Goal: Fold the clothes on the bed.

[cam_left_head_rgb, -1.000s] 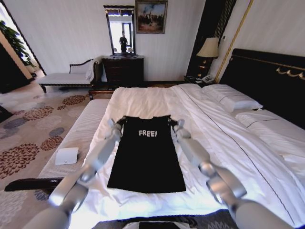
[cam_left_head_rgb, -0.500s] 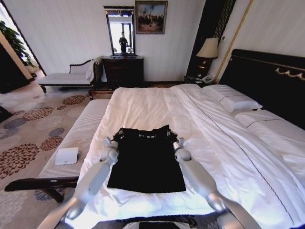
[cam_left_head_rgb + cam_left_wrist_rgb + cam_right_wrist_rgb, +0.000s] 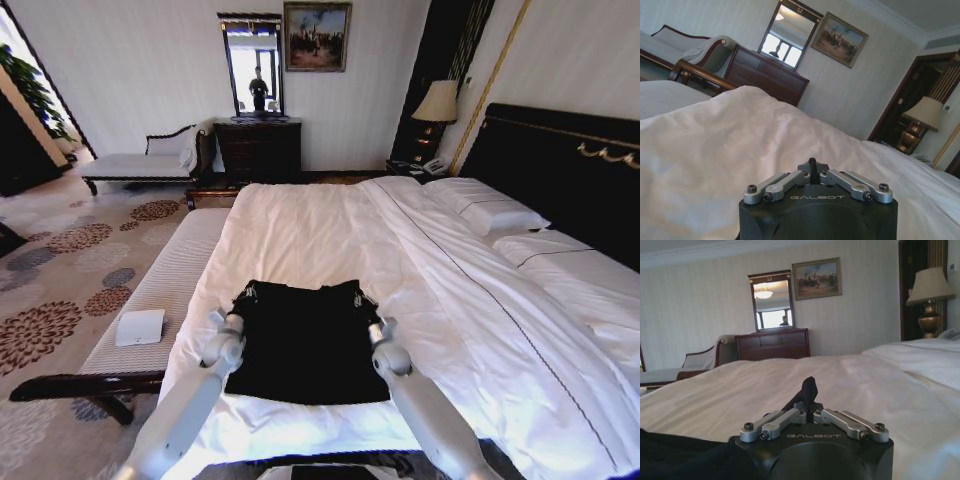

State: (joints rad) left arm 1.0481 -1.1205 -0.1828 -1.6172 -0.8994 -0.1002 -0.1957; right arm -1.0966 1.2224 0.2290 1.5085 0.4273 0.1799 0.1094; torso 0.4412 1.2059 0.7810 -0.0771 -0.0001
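Right now the fingers of the left gripper (image 3: 243,296) are pinched together on the far-left corner of the black short-sleeved T-shirt (image 3: 305,345), and in the left wrist view that gripper (image 3: 812,165) is showing its linkage drawn in around a small dark tip. The fingers of the right gripper (image 3: 359,299) are likewise clamped on the far-right corner of the shirt; in the right wrist view a peak of black cloth (image 3: 807,390) is standing up between them above the right gripper (image 3: 809,402). Both silver arms are reaching in from the near edge, one along each side of the garment. The shirt is lying flat on the large white-sheeted bed (image 3: 300,225), near its near-left part, with its far edge doubled over toward the near side so the chest lettering is hidden. White pillows (image 3: 485,205) are resting on the right against a dark headboard with gold trim (image 3: 560,160). To the left of the bed a white striped bench (image 3: 165,275) is carrying a small white rectangular object (image 3: 139,326). Against the far wall a dark wooden dresser (image 3: 258,148) is standing beneath a mirror (image 3: 252,65).
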